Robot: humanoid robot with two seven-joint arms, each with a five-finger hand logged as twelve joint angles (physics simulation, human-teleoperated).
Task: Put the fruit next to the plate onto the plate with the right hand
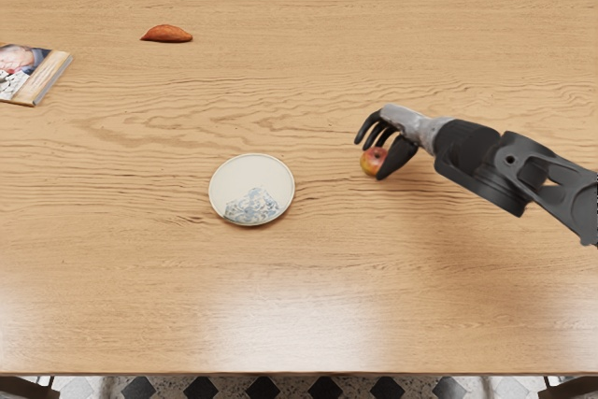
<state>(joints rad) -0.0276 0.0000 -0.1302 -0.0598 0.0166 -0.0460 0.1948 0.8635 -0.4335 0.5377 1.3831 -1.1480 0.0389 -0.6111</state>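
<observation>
A small red-yellow apple (371,163) lies on the table, to the right of a cream plate (234,175) with a blue pattern. My right hand (380,144) comes in from the right edge and sits right over the apple. Its dark fingers (367,129) arch over the fruit's far side, still spread, and the thumb sits against its right side. The hand has not closed around the apple, and the apple rests on the wood. The left arm is out of view.
An orange-brown wedge-shaped object (166,35) lies at the far left of the table. A magazine (28,70) lies at the left edge. A brick wall runs behind the table's far edge.
</observation>
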